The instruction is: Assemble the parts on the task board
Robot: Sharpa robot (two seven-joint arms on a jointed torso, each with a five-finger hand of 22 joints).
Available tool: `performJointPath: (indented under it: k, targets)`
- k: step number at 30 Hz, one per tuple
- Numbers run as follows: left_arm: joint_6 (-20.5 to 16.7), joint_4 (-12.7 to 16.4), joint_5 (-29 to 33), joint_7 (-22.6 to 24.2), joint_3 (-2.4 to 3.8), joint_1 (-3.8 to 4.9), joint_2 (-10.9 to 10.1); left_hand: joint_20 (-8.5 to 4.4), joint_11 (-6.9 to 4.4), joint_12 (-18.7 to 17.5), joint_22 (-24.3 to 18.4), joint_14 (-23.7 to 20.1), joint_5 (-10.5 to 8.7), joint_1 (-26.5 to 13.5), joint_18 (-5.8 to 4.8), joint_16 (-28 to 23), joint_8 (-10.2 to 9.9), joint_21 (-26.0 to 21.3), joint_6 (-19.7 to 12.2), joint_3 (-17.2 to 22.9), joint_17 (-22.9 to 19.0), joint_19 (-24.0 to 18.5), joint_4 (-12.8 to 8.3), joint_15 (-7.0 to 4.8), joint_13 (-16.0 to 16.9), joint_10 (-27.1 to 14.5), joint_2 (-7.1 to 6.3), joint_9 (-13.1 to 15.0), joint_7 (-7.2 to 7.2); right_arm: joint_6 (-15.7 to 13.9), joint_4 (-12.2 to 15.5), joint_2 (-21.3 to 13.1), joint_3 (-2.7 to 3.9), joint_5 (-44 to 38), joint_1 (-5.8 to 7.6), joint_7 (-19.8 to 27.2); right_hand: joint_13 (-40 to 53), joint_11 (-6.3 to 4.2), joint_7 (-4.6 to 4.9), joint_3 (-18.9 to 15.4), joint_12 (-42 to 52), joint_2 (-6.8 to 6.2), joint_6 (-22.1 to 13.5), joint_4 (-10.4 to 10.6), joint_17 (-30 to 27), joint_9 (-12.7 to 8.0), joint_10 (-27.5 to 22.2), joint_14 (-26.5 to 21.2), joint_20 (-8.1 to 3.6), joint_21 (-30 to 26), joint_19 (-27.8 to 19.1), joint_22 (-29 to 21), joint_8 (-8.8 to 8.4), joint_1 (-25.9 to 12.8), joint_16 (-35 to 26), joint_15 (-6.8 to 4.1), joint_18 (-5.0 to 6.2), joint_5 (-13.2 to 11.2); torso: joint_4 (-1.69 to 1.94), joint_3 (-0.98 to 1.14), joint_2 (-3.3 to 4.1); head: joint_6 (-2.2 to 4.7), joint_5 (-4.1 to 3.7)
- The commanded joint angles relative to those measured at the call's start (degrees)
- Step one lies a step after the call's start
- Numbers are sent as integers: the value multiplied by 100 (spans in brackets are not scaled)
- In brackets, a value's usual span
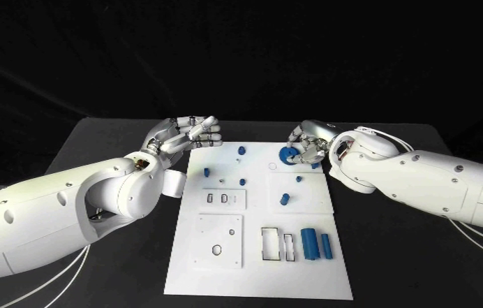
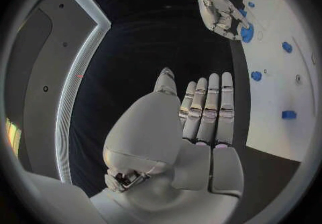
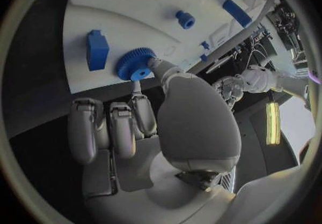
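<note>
Both hands at board's far edge, right hand pinching blue gear

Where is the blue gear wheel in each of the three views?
Head view: blue gear at the task board's far right corner, under the right hand.
Left wrist view: gear beside that hand.
Right wrist view: gear at the fingertips.
Shared landmark: the white board.

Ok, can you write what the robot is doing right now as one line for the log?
step: assembling parts | right hand: pinching blue gear at task board far edge | left hand: open, holding nothing, beside board | two blue cylinders: lying on board
</note>
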Motion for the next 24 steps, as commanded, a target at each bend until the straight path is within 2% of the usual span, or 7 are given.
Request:
performJointPath:
  k: [1,3,5,13,20,24]
  targets:
    - [99,9,15,16,4,9,4,25,-2,-15,-5,-32,-40,12,40,-35,-29,-29,-39,-30,5,-22,2,-1,0,-34,62,5,64,-80,44,-4,-18,-462,-36,-24,249,-30,-62,216,55,-30,185,-50,1505,55,57,599,-23,40,66,846,87,-7,32,-79,-91,-44,-9,2,0,-3,5]
    - [101,9,15,13,4,9,3,26,-1,-15,-6,-32,-41,12,40,-36,-29,-29,-40,-31,7,-23,3,-1,0,-35,65,6,64,-213,79,-11,-18,-551,-42,7,254,-44,-78,307,62,-46,226,-55,1505,65,69,599,-39,50,77,864,90,-86,32,-94,-96,-193,-10,2,-2,-3,3]
    - [104,8,15,10,4,9,3,26,-1,-15,-6,-33,-43,11,40,-37,-29,-30,-40,-31,8,-23,3,-1,0,-36,67,7,64,-326,115,-17,-18,-622,-47,31,273,-47,-82,329,79,-44,234,-60,1505,67,87,599,-42,64,90,880,91,-99,32,-96,-100,-217,-6,1,-3,1,1]
    - [116,-6,15,-3,4,9,8,29,2,-18,-8,-44,-59,9,40,-47,-31,-32,-48,-36,13,-25,5,2,-1,-46,78,11,67,-743,387,-38,-17,-959,-47,59,331,-58,-91,462,131,-67,256,-125,1505,74,139,599,-57,117,140,942,81,-113,32,-109,-119,-98,-2,1,-4,31,10]
    - [118,-14,15,-8,4,9,17,29,2,-18,-8,-44,-59,9,40,-47,-31,-32,-48,-36,13,-25,5,2,-1,-46,78,11,67,-877,779,45,-15,-1397,13,-103,350,-60,-91,491,149,-77,262,-136,1505,74,157,599,-59,181,198,1011,78,-131,32,-110,-141,-66,-7,1,2,44,19]
    - [128,-14,15,-7,4,9,29,30,5,-19,-9,-51,-70,6,40,-54,-33,-33,-54,-42,17,-27,5,5,-2,-53,84,15,69,-972,881,217,-15,-1629,31,-194,358,-61,-93,506,157,-76,268,-140,1505,76,166,599,-60,200,215,1030,79,-137,32,-111,-147,-53,7,-4,7,43,9]
